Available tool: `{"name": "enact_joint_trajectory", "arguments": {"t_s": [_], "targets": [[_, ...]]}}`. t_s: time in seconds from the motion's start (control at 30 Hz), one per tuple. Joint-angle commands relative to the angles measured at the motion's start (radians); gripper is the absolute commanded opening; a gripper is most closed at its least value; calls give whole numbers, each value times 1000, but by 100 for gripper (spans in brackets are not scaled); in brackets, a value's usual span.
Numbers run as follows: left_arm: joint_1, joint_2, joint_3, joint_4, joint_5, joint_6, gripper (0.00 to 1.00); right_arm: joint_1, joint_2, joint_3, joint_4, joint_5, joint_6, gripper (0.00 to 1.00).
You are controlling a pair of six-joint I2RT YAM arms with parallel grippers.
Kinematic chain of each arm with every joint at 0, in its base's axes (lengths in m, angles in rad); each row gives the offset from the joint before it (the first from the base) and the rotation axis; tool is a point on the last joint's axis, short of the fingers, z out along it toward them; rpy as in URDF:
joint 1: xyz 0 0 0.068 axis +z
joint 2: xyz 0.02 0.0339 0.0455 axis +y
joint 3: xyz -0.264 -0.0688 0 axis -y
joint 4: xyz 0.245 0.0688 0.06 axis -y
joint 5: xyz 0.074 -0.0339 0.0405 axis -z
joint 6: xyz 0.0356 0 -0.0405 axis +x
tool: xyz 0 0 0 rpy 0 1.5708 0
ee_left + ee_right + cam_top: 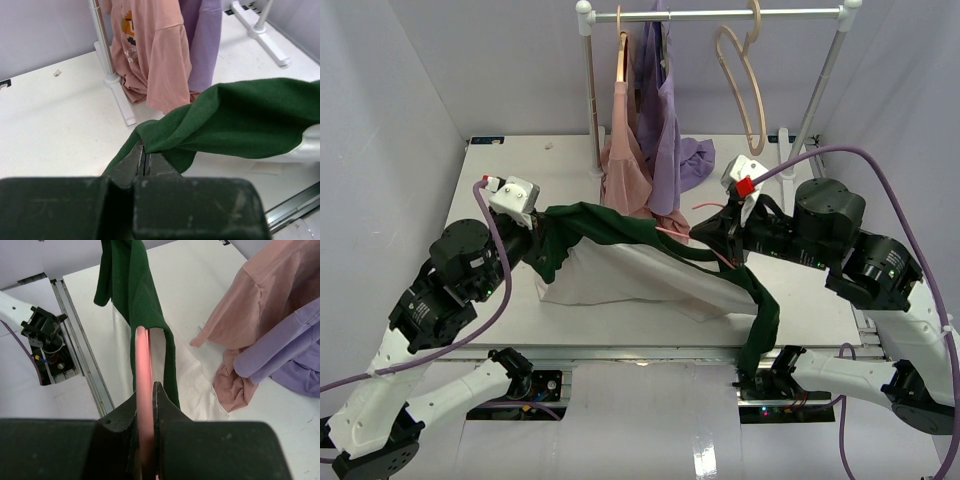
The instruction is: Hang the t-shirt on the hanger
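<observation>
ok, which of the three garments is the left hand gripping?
The green-sleeved cream t-shirt; the left hand is shut on its green fabric. The pink garment and lilac garment hang on the rack.

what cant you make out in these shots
- Top view: most of the thin pale pink wire hanger is covered by the cream-white, green-sleeved t-shirt; its hook seems to show by the right tool.
- Right wrist view: the hanger's far end goes inside green cloth; its near part covers some of the right tool.
- Left wrist view: the body of the left tool blocks the lower frame.
- The shirt's front drawing shows in no view.
</observation>
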Motion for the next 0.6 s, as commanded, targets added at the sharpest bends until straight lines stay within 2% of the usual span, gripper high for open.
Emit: {"name": "enact_joint_trajectory", "arguments": {"t_s": [0.0, 0.23, 0.37, 0.4, 0.47, 0.5, 0.57], "targets": [[-1, 18, -4, 8, -85, 7, 0, -2, -19, -33, -26, -25, -39, 8], [-1, 18, -8, 8, -134, 13, 0, -3, -26, -44, -60, -35, -55, 8], [-1, 32, -15, -14, -144, 13, 2, -3, -26, 12, -29, -64, -49, 8], [-1, 38, -16, -21, -143, 13, 13, -3, -19, 38, -22, -69, -40, 8], [-1, 55, -8, -38, -125, 16, 43, -2, 5, 109, -23, -78, -15, 8], [-1, 63, 9, -57, -91, 16, 52, -3, 24, 132, -27, -81, -6, 8], [1, 87, 53, -94, -11, 72, 59, -3, 63, 165, -58, -78, 1, 8]]}}
